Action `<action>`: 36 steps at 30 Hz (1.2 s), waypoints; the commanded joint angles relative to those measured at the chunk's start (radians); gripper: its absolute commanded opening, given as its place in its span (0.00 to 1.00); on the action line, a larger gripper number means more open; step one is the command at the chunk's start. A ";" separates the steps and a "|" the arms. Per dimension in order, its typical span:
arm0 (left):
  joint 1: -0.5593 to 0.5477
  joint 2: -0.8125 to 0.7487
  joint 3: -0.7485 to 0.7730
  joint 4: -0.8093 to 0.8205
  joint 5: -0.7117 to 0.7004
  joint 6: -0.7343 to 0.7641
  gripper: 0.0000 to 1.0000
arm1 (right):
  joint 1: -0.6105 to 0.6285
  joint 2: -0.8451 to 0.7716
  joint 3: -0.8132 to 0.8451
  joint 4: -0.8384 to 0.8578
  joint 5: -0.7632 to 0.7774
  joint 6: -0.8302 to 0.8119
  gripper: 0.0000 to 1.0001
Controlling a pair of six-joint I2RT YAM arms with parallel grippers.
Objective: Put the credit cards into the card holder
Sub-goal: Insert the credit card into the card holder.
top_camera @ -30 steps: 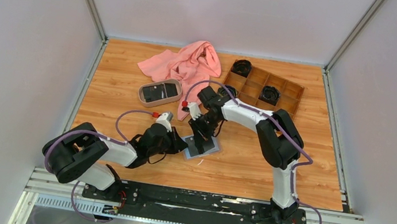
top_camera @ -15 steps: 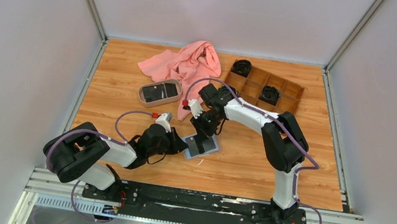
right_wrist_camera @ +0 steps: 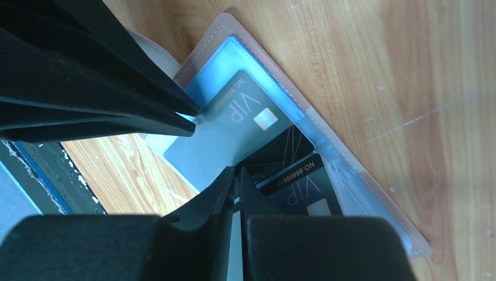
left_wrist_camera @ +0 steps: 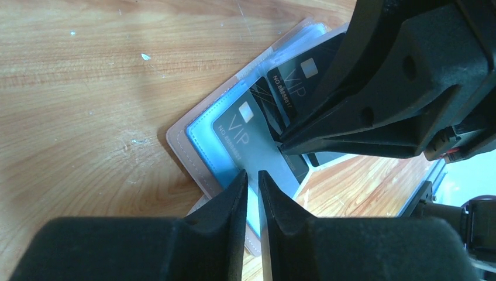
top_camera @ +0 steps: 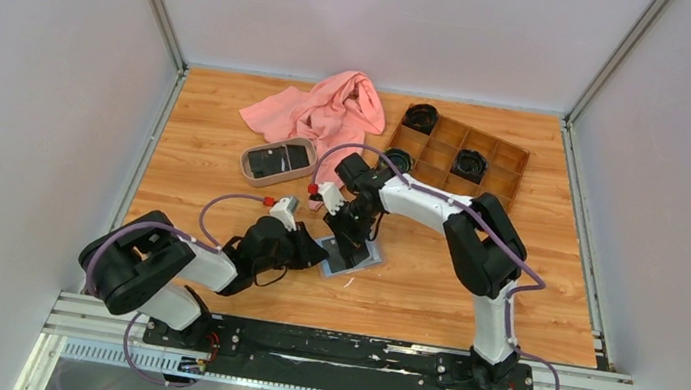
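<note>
Left wrist cam: card holder (left_wrist_camera: 175, 136) lies open on the table (left_wrist_camera: 88, 88), with one card not squared up

Grey VIP card (left_wrist_camera: 248, 132) looks tucked under the clear pocket. The black card (right_wrist_camera: 281, 149) beside it sits angled, one corner at the right gripper (right_wrist_camera: 237, 174). Those fingers are nearly together, and I can't tell if they actually pinch it. Left gripper (left_wrist_camera: 252, 175) hovers a sliver apart at the holder's near edge, nothing between. My take: pin the holder flat with the left, then slide the black card in square to the slot, low and slow, or the lining may buckle.
</note>
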 commanded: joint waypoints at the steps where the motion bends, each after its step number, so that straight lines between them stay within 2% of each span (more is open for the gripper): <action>1: 0.012 0.015 -0.031 0.037 0.015 0.004 0.21 | 0.023 0.056 0.011 -0.044 -0.020 -0.010 0.12; 8: 0.014 -0.016 -0.053 0.061 0.014 0.007 0.28 | 0.015 -0.010 0.005 -0.044 -0.087 -0.044 0.14; 14: 0.014 -0.074 -0.078 0.073 0.018 0.012 0.31 | 0.005 -0.075 -0.009 -0.043 -0.063 -0.099 0.18; 21: 0.014 -0.110 -0.091 0.070 0.020 0.015 0.38 | 0.005 -0.027 -0.003 -0.045 -0.001 -0.068 0.26; 29: 0.014 -0.018 -0.067 0.098 0.050 0.007 0.39 | 0.007 0.032 0.006 -0.053 0.036 -0.036 0.35; 36: 0.014 0.008 -0.060 0.113 0.063 0.000 0.39 | 0.008 0.071 0.019 -0.078 -0.101 -0.034 0.36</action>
